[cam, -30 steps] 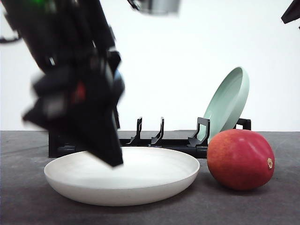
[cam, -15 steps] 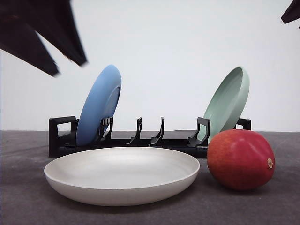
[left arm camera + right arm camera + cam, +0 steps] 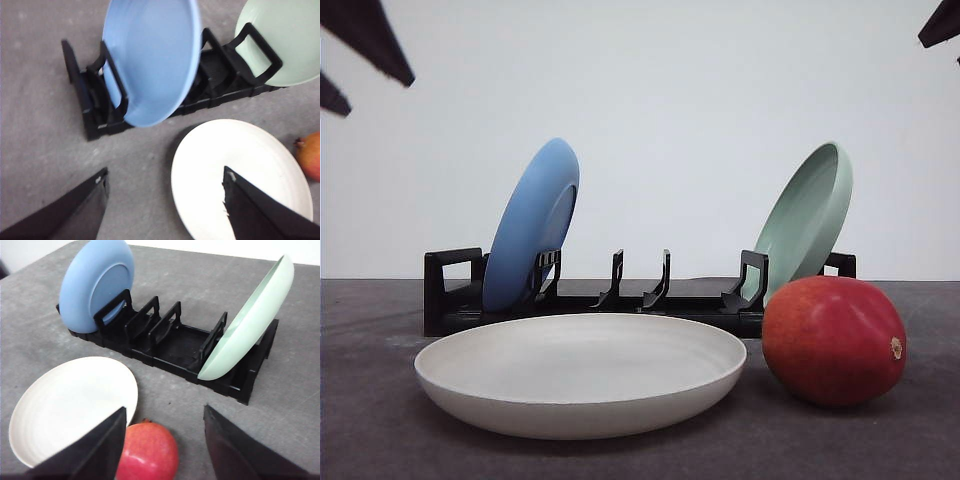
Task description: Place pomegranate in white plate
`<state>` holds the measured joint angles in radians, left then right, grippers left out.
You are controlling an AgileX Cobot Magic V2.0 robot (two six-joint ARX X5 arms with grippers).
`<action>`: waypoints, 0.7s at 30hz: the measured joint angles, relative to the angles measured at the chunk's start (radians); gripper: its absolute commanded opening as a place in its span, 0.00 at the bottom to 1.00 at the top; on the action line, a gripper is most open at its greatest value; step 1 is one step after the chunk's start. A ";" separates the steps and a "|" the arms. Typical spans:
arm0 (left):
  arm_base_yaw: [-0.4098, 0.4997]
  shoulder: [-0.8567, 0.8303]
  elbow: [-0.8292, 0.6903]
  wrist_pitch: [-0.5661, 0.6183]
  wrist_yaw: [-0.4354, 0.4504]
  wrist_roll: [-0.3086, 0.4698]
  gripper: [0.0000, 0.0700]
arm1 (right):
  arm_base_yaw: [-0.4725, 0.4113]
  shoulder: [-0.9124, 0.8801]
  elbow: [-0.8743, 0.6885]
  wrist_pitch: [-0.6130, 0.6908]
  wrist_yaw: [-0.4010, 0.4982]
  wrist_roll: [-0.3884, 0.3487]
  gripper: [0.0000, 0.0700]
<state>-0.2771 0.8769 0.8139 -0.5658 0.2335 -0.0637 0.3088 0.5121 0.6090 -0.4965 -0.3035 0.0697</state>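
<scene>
Grey, faintly speckled table (image 3: 380,440) runs back to a plain white wall, and no writing or brand mark can be read on anything. Near the front sits the white plate (image 3: 580,372), empty, with the pomegranate (image 3: 834,340) on the table just to its right, close beside the rim but seemingly not touching. Behind them stands a black dish rack (image 3: 620,300), holding a blue plate (image 3: 530,225) upright at its left end and a pale green plate (image 3: 807,222) leaning at its right end.

Since half a second ago the left claw (image 3: 355,55) has risen farther toward the upper left corner of the front view; a second ago it hung low over the white plate. Its fingers (image 3: 260,210) stand wide apart and hold nothing. The right claw (image 3: 162,450) hovers above the pomegranate, its fingers (image 3: 85,450) spread either side with nothing between them; a dark tip, probably that arm, shows at the upper right.
</scene>
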 measured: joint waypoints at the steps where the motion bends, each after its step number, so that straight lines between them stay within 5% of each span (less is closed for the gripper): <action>1: 0.014 0.000 -0.014 0.005 0.007 0.001 0.62 | 0.000 0.000 0.000 0.000 -0.010 0.007 0.44; 9: 0.035 0.006 -0.039 0.012 0.010 0.020 0.62 | 0.018 0.026 0.000 -0.020 -0.035 0.101 0.49; 18: 0.035 0.006 -0.039 0.012 0.010 0.019 0.62 | 0.118 0.254 0.053 -0.111 0.085 0.195 0.51; 21: 0.035 0.006 -0.039 0.012 0.010 0.019 0.62 | 0.155 0.337 0.098 -0.109 0.097 0.198 0.69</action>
<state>-0.2420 0.8825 0.7753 -0.5537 0.2439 -0.0452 0.4639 0.8491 0.7072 -0.6052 -0.2064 0.2676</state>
